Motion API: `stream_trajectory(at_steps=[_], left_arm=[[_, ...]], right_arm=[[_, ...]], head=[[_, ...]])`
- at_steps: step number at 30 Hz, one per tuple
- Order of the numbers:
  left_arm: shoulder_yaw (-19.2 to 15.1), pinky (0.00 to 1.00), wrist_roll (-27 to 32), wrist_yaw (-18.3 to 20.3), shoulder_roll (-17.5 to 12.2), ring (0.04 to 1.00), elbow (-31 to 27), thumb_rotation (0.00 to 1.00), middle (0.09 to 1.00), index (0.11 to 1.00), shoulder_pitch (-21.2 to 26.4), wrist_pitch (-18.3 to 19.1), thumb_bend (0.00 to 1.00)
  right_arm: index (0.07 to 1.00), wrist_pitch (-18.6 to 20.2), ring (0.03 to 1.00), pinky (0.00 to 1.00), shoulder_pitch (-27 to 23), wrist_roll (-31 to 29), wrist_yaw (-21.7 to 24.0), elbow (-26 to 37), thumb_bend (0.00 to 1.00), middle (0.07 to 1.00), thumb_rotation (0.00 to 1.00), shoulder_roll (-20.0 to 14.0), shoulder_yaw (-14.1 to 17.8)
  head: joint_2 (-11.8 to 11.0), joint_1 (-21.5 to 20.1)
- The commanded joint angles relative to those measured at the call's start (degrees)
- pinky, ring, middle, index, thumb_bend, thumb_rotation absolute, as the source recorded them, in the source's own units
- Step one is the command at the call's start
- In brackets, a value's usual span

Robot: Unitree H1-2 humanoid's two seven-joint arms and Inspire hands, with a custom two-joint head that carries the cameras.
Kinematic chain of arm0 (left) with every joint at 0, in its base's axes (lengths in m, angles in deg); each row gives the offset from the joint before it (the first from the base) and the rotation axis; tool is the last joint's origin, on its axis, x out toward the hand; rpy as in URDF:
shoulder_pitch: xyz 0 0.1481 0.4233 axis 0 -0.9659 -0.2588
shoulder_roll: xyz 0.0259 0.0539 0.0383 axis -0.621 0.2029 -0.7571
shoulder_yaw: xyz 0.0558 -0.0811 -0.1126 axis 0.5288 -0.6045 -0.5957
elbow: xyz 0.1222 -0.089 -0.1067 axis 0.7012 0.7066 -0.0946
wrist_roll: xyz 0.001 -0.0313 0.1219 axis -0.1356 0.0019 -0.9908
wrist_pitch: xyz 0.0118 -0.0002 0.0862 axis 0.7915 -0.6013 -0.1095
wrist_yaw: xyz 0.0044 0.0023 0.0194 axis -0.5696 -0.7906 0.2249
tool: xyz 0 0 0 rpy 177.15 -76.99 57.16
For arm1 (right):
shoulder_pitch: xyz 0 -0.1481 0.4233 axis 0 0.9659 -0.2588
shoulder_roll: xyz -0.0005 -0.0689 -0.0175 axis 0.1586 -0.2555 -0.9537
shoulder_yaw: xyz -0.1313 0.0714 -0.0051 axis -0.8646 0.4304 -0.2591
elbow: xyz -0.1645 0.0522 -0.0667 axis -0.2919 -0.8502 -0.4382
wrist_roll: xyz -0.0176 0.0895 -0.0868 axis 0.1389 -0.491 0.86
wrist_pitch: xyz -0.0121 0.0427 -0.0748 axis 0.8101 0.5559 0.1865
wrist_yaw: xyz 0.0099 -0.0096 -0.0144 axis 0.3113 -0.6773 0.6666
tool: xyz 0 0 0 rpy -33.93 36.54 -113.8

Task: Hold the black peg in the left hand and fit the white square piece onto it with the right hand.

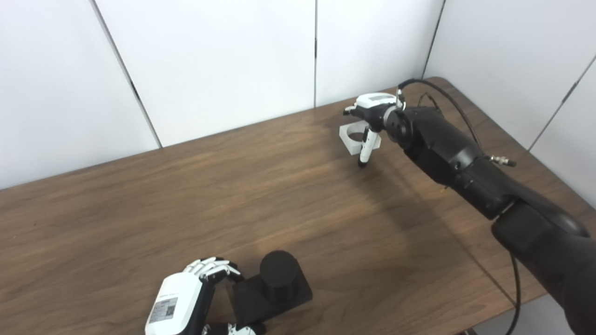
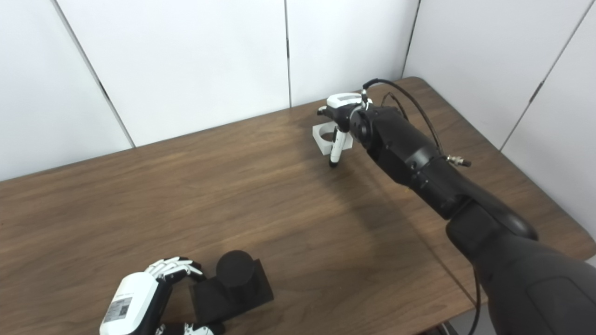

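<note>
The left hand is cut off by the bottom edge of both views, so its thumb side shows only in part; its fingers curl against the near-left side of the black peg, a short round post on a square black base near the front of the wooden table. It seems to clasp the base, though the contact itself is hidden behind the hand. Far across the table, the right hand shows plainly at the end of its own black forearm. It sits over the white square piece, one finger pointing down past the piece's front edge to the tabletop. Whether it grasps the piece I cannot tell; the piece appears to lie flat, round hole upward
</note>
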Motion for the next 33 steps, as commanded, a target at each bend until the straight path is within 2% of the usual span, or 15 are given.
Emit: stream_trajectory(at_steps=[1,9,14,18,19,21,26,33], left_arm=[[1.03,0.84,-0.54,3.14,-0.11,0.813,0.09,0.04,0.752,0.486,-1.09,0.6,0.52],[1.52,0.85,-0.75,3.28,-0.05,0.814,-0.19,0.04,0.752,0.486,-1.08,1.2,0.52],[1.55,0.85,-0.79,3.24,0.06,0.815,-0.18,0.04,0.752,0.487,-1.12,1.25,0.52],[1.6,0.85,-0.89,3.24,0.11,0.816,-0.14,0.04,0.752,0.487,-1.1,1.28,0.52],[1.6,0.85,-0.84,3.22,0.13,0.816,-0.12,0.04,0.753,0.487,-1.1,1.26,0.52],[1.62,0.85,-0.83,3.1,0.19,0.815,-0.07,0.04,0.752,0.486,-1.12,1.2,0.52],[1.7,0.85,-1.06,3.59,0.26,0.817,-0.45,0.04,0.753,0.487,-1.12,1.59,0.52],[1.64,0.85,-1.26,3.96,0.59,0.819,-0.49,0.04,0.754,0.487,-1.08,1.72,0.52]], right_arm=[[0.881,-0.93,1.0,1.0,-3.43,1.48,-1.01,0.85,0.87,0.987,0.17,-2.07,0.16],[0.774,-1.61,1.0,1.0,-3.38,2.77,-1.17,0.07,0.84,0.952,0.22,-3.17,-0.38],[0.717,-3.01,0.995,1.0,-3.24,2.93,-1.88,-0.58,0.82,0.938,0.21,-3.86,-0.21],[0.638,-4.18,0.979,1.0,-2.79,2.33,-3.06,-0.8,0.81,0.917,0.19,-4.16,0.2],[0.567,-4.63,0.977,1.0,-2.66,2.14,-3.45,-0.88,0.67,0.912,0.17,-4.23,0.31],[0.506,-5.9,0.967,1.0,-2.3,1.76,-4.58,-1.16,0.56,0.898,0.15,-4.34,0.69],[0.486,-9.43,0.912,0.87,-1.03,1.26,-8.94,-1.57,0.52,0.83,0.13,-4.37,1.82],[0.485,-11.6,0.876,0.84,-0.09,1.37,-12.58,-1.86,0.52,0.785,0.13,-3.83,2.44]], head=[[0.01,-0.04],[0.31,0.44],[0.44,0.53],[0.52,0.65],[0.52,0.65],[0.59,0.73],[0.81,0.89],[0.89,1.26]])
